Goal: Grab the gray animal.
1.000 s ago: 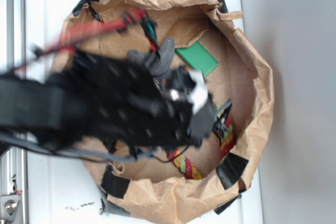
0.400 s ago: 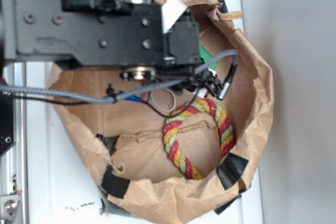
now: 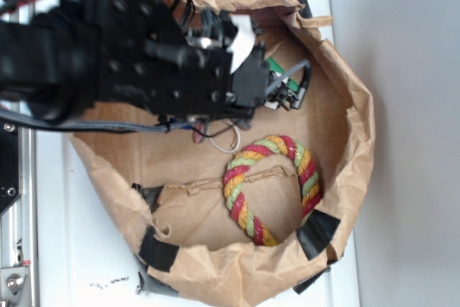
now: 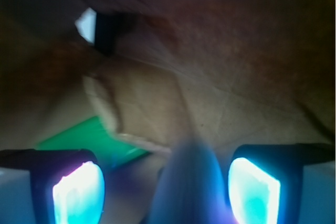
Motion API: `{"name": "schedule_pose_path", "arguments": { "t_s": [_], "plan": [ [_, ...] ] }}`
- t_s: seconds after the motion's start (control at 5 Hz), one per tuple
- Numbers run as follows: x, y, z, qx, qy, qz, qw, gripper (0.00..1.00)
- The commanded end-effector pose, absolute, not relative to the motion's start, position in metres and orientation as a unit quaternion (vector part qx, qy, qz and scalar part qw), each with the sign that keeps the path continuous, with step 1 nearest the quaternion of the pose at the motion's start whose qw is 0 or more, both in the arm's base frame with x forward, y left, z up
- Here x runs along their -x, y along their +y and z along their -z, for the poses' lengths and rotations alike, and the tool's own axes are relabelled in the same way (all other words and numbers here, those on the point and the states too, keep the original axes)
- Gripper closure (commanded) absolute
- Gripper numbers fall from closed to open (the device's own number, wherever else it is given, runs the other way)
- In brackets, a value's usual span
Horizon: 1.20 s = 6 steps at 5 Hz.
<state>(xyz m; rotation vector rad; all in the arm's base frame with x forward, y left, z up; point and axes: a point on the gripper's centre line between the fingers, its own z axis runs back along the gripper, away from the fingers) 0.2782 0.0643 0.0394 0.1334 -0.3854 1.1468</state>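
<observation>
In the wrist view my gripper point(image 4: 165, 192) is open, with its two lit fingertips point(image 4: 79, 195) far apart. A blurred gray shape, the gray animal point(image 4: 184, 179), stands between them, closer to the right finger, with a gap on its left side. In the exterior view my gripper point(image 3: 248, 80) is low over the upper part of the paper bag point(image 3: 352, 134), and the arm hides the animal's body. A pale string loop point(image 3: 227, 139) shows below the arm.
A green flat block point(image 4: 86, 137) lies just left of and beyond the animal; a sliver of the green block point(image 3: 276, 71) shows by the gripper. A striped rope ring point(image 3: 269, 188) lies in the lower bag. Crumpled bag walls rise all round. Cables trail from the arm.
The arm has moved from over the rope ring up to the upper part of the bag, uncovering the ring and covering the gray animal and most of the green block.
</observation>
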Motion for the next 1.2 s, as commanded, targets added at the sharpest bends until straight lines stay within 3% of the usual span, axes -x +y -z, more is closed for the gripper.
{"name": "schedule_pose_path", "arguments": {
  "t_s": [0.0, 0.2, 0.6, 1.0],
  "plan": [
    [-0.287, 0.057, -0.035, -0.044, -0.232, -0.516, 0.823, 0.0],
    [-0.292, 0.053, -0.043, -0.036, -0.216, -0.524, 0.823, 1.0],
    [-0.296, 0.047, -0.072, -0.017, -0.174, -0.533, 0.828, 1.0],
    [-0.293, 0.042, -0.132, 0.006, -0.126, -0.528, 0.84, 1.0]
  ]
}}
